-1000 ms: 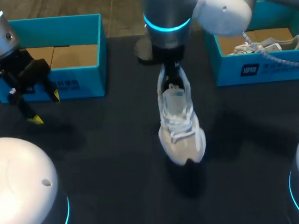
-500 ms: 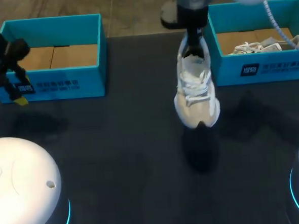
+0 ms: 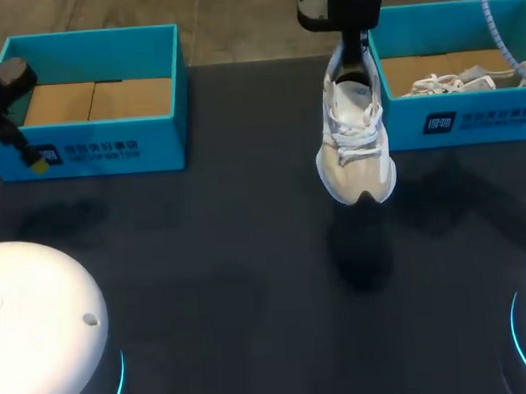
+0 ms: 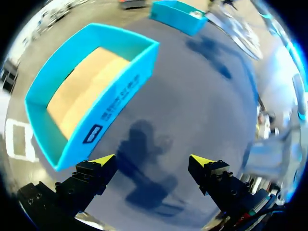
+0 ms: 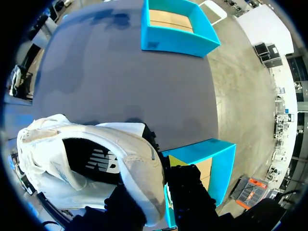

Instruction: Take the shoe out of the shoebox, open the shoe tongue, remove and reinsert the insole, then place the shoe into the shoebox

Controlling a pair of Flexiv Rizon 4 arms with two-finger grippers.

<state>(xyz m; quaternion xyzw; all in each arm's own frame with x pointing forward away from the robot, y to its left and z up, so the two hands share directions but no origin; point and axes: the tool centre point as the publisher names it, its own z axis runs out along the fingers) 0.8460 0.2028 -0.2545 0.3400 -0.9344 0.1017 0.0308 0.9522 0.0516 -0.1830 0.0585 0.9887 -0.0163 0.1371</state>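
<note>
As the right gripper (image 3: 354, 63), pinching the shoe (image 3: 356, 147) by its heel, carries it from centre frame to upper right beside the right box (image 3: 459, 121), and the spread left gripper (image 4: 151, 161) withdraws far left, boxing looks next.

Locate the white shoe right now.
Head view: the white shoe hangs from the right gripper, right of centre, just left of the right shoebox.
</note>
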